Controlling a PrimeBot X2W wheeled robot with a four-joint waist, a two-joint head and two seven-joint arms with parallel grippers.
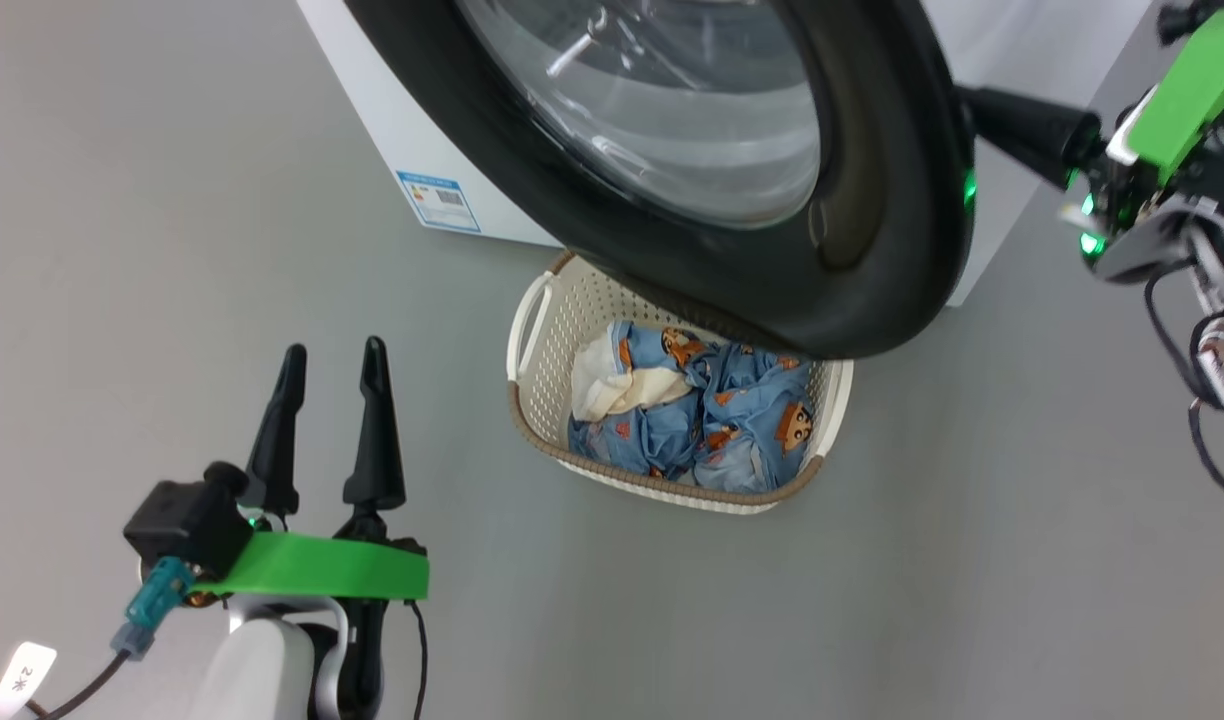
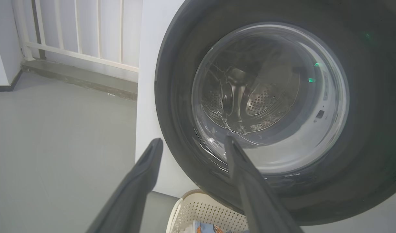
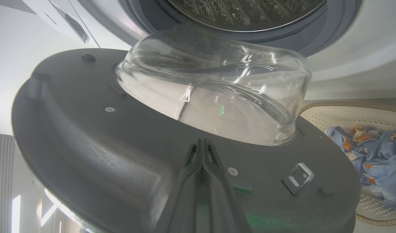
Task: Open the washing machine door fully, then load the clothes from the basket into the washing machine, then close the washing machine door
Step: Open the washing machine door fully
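Over the basket (image 1: 550,372), door (image 1: 877,190) partly open

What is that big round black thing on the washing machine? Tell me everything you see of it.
It is the washing machine door, a wide round ring of glossy black plastic around a bulging clear glass bowl. It stands swung partly open, away from the drum, and in the head view overlaps the basket. Its inner face carries screws and a metal latch loop. The right gripper, shut, seems to press that inner face.
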